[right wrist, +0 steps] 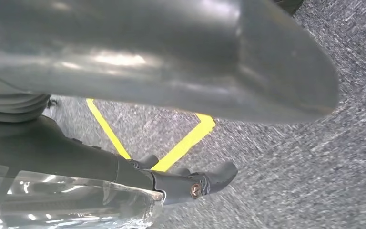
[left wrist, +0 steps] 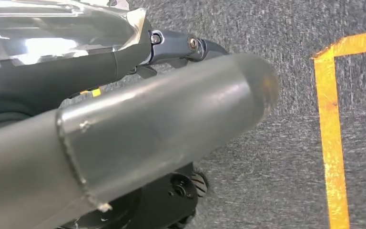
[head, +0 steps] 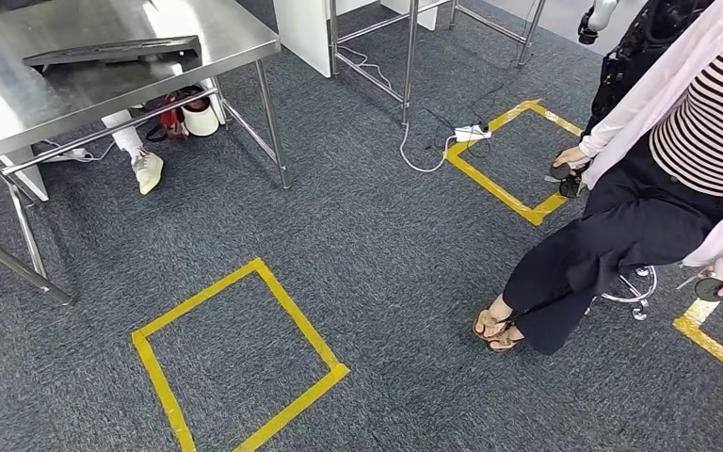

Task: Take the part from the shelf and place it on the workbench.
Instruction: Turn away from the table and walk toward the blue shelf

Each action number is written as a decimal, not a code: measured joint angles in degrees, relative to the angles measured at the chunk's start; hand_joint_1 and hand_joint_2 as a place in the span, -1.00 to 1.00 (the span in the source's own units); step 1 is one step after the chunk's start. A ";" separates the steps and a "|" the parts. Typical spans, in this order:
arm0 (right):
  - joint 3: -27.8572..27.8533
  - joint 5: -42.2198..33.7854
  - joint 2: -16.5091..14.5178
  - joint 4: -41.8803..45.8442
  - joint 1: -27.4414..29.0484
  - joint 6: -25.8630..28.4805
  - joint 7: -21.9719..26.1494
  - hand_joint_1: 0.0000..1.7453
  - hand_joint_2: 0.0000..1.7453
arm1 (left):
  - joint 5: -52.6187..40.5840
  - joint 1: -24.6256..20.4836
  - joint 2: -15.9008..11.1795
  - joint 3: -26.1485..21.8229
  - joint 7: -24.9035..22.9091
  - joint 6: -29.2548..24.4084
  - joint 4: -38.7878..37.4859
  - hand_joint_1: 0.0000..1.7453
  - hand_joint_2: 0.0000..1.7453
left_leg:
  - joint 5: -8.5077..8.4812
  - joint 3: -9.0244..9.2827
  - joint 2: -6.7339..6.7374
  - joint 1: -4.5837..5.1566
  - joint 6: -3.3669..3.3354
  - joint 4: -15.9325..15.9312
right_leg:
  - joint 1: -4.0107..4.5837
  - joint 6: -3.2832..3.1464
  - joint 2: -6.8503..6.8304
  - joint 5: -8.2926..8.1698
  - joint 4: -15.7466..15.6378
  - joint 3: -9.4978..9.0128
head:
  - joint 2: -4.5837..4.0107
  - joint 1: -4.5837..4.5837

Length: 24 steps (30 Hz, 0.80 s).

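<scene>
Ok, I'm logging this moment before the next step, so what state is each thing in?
dark tray: lying flat on the workbench, nothing touching it.
power strip: on the carpet, white cable attached.
stool: occupied by a seated person.
left hand: above the carpet, grasp cannot be told.
right hand: above the carpet, grasp cannot be told.

Blurred thumb (right wrist: 171,52) hiding right hand's fingers

Seated person (head: 678,160) on stool (head: 633,285), yellow tape square (head: 237,358) on grey carpet (head: 386,235), white power strip (head: 472,133)
</scene>
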<state>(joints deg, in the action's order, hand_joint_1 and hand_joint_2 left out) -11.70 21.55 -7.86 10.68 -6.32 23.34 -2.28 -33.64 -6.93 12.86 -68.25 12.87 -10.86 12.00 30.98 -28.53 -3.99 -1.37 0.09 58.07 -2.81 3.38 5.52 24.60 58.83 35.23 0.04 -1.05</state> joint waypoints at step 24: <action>-2.30 -1.65 0.21 -0.08 0.71 -0.13 0.12 -1.00 -1.00 | -1.03 0.19 -0.23 0.84 -0.10 0.50 0.02 -1.00 -1.00 | 5.61 -8.35 4.03 0.79 -0.32 15.09 | 1.19 -3.67 -4.16 2.38 -2.24 -4.51 | 0.00 0.39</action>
<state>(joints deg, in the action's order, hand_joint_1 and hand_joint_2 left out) -13.99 19.89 -7.65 10.60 -5.60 23.21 -2.16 -34.67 -6.74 12.63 -67.41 12.77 -10.37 12.02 36.59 -36.88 0.04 -0.58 -0.23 73.16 -1.62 -0.29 1.36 26.99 56.59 30.72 0.04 -0.66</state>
